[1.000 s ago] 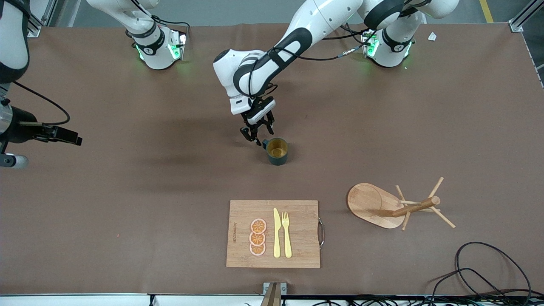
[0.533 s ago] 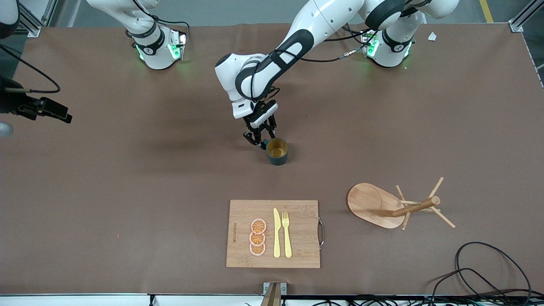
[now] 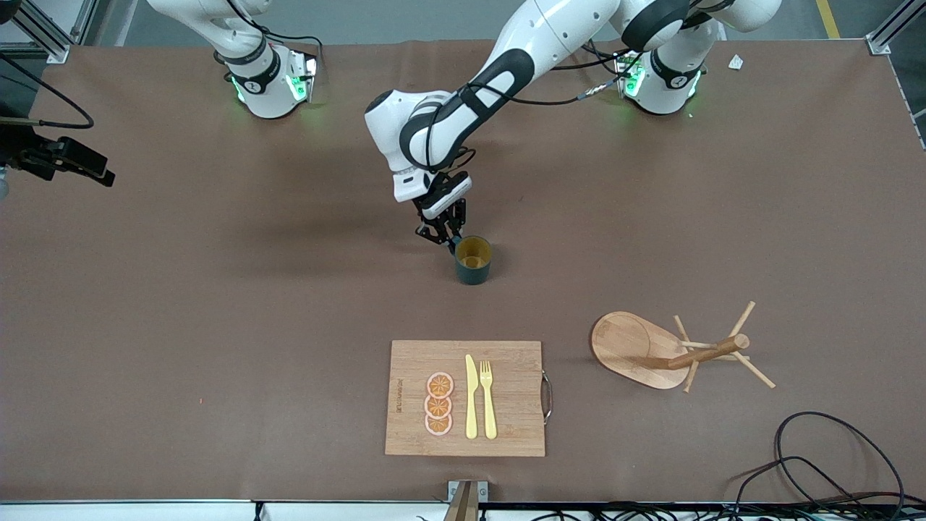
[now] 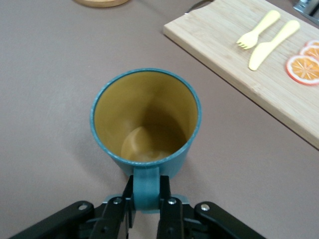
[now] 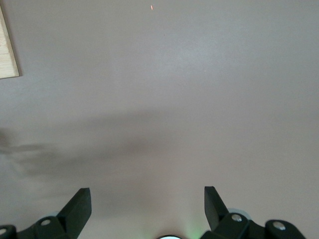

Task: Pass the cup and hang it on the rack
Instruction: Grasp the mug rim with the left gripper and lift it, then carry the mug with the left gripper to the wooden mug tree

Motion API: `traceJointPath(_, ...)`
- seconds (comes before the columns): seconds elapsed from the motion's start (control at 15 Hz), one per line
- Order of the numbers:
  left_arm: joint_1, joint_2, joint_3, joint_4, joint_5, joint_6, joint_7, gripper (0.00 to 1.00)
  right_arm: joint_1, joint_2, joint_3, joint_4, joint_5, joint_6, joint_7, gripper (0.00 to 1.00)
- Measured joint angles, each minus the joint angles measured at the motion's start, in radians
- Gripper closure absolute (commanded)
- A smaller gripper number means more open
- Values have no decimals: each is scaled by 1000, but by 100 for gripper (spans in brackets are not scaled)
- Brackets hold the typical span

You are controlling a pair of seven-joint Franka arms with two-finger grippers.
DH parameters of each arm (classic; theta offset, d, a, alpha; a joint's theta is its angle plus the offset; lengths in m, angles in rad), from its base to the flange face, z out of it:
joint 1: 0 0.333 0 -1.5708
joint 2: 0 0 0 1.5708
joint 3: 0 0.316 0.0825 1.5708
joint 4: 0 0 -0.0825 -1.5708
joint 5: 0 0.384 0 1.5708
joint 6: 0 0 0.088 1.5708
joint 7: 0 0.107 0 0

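Both jaws differ | left gripper [image 4: 146,209] clamps cup [image 4: 146,124] handle | right gripper [image 5: 147,204] gapes, empty

The right claw [image 3: 87,168] sits at the front view's edge, its arm mostly cut off. In the left wrist view the board [image 4: 279,94] and the rack's base [image 4: 102,2] run past the frame.

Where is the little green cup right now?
In the front view the cup stands upright on the table's middle, farther from the camera than the cutting board, with the left gripper shut on its handle.
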Motion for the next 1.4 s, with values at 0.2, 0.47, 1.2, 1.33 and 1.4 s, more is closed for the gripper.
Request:
traceJointPath(0.2, 22, -13, -1, 21, 0, 0, 77, 97, 0, -1, 1, 6, 0, -8, 4, 0)
traceJointPath(0.47, 121, -91, -10, 63, -90, 0, 269, 96, 0, -5, 2, 26, 0, -43, 12, 0)
traceJointPath(1.2, 496, -409, -9, 79, -755, -2, 799, 99, 0, -6, 3, 58, 0, -102, 12, 0)
traceJointPath(1.33, 580, -433, -8, 78, -924, -4, 858, 99, 0, -7, 4, 78, 0, -123, 12, 0)
traceJointPath(1.4, 629, -443, -8, 77, -1010, -8, 896, 99, 0, -8, 5, 94, 0, -131, 12, 0)
